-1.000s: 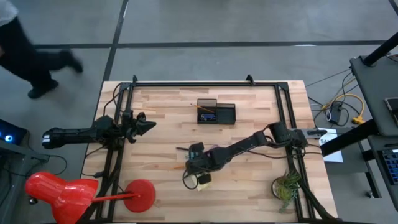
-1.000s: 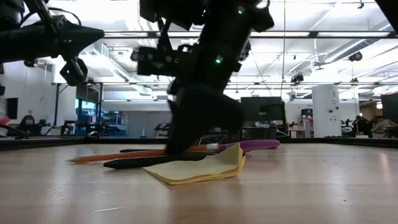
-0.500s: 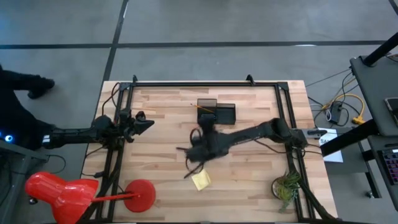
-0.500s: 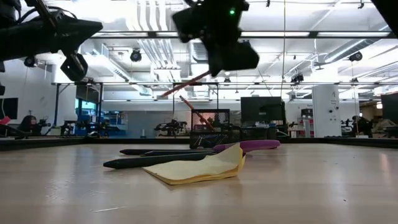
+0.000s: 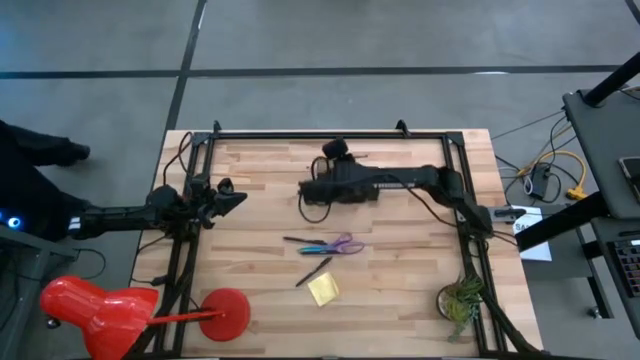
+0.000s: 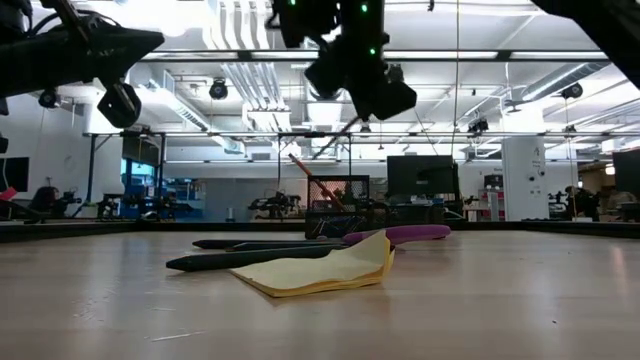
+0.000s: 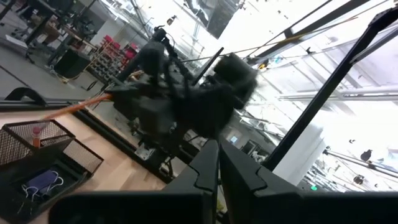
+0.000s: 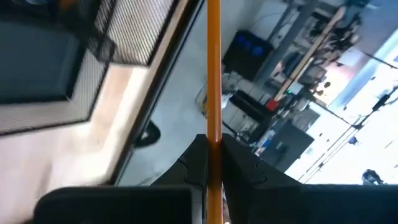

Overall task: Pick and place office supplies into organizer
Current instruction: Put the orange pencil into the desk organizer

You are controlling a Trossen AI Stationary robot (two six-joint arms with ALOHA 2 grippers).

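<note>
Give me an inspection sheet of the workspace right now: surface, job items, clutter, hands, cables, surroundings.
Surface: wooden table inside a black frame.
Job's things: organizer near the far edge; purple-handled scissors, two dark pens and a yellow sticky-note pad lie loose mid-table; an orange pencil is held.
Clutter: small green plant at the right corner.
Hands: right hand at the organizer's left end, shut on the orange pencil; left hand shut, empty, waiting at the left edge.
Cables: loose loops at the frame's left post; yellow cable off-table.
Surroundings: red desk lamp and a person's dark clothing to the left.
</note>
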